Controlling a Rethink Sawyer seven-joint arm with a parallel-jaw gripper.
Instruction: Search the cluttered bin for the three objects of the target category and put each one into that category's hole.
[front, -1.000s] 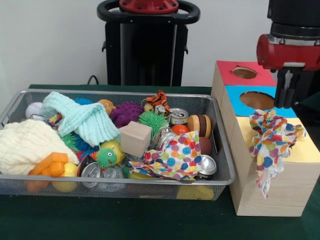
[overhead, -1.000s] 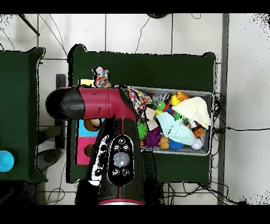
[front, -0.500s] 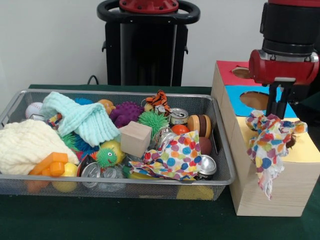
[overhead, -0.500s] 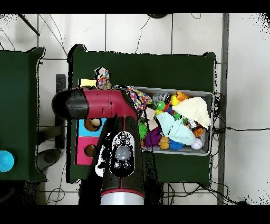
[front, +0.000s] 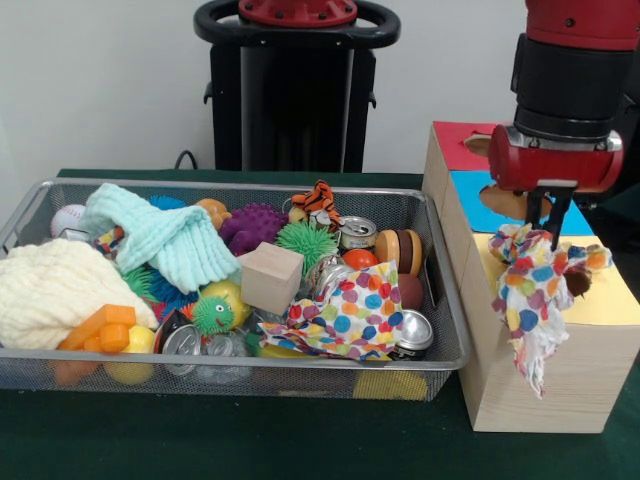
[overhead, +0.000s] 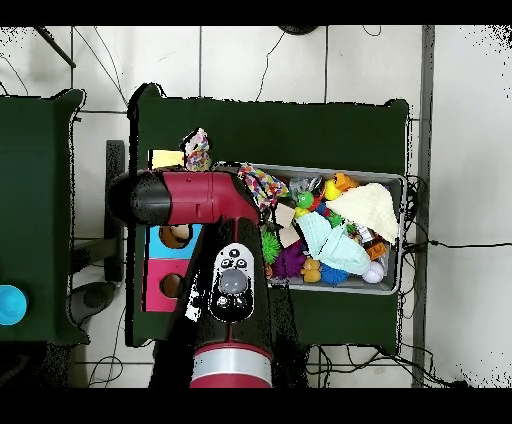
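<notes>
Polka-dot cloth lies on the yellow top of the wooden box, bunched over the place of the yellow section's hole, with one end hanging down over the front wall of the box. In the overhead view this cloth shows at the yellow end of the box, just past the red arm.

The green surface carries the wire mesh bin and, just beside it, the box. The box top has three colours: red at the far end with a round hole, blue in the middle with a round hole partly behind the arm, and yellow nearest the camera.

The arm comes down from above over the blue and yellow sections. Its pincer reaches the top of the bunched cloth; it is closed, but whether it is pinching the cloth, I cannot tell.

Inside the bin lie a cream knitted cloth, a mint knitted cloth, a second polka-dot cloth, a wooden cube, a purple spiky ball, a green spiky ball, orange blocks, drink cans and a small tiger toy.
</notes>
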